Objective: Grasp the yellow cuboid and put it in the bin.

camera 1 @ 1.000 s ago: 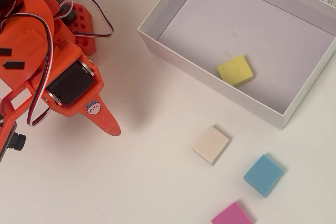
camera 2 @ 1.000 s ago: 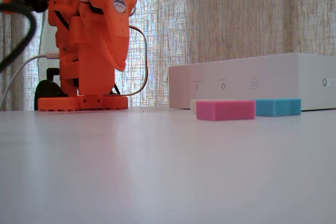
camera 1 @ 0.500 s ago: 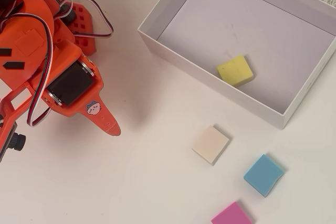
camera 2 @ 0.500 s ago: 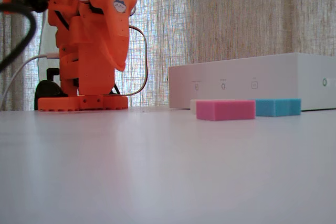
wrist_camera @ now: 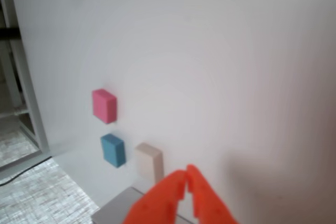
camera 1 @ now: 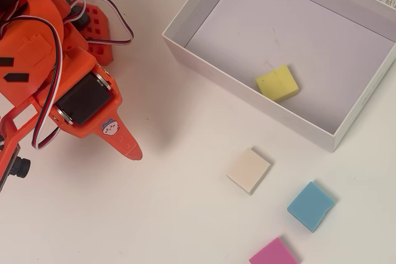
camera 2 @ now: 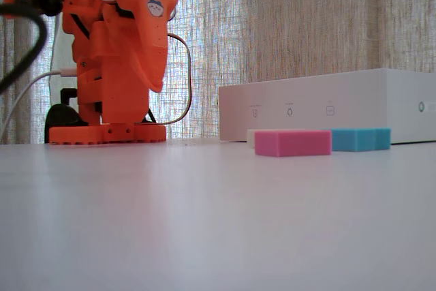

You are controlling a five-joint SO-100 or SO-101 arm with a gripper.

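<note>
Gripper (wrist_camera: 186,179) is clenched with nothing in it, tips pressed together, parked over bare table (camera 1: 173,208). The yellow cuboid (camera 1: 276,83) is already lying in the bin (camera 1: 204,5), near the bin's closer wall and well off to the gripper's right in the overhead view. Cream block (camera 1: 248,170), blue block (camera 1: 310,206) and pink block (camera 1: 273,255) sit outside on the table.

No readable words, brand names or numbers appear in any view. The arm (camera 1: 68,85) carries a small round cartoon-face sticker (camera 1: 110,128), also seen in the fixed view (camera 2: 155,7). The bin (camera 2: 327,110) wall shows four tiny printed symbols (camera 2: 289,110), too small to make out.
</note>
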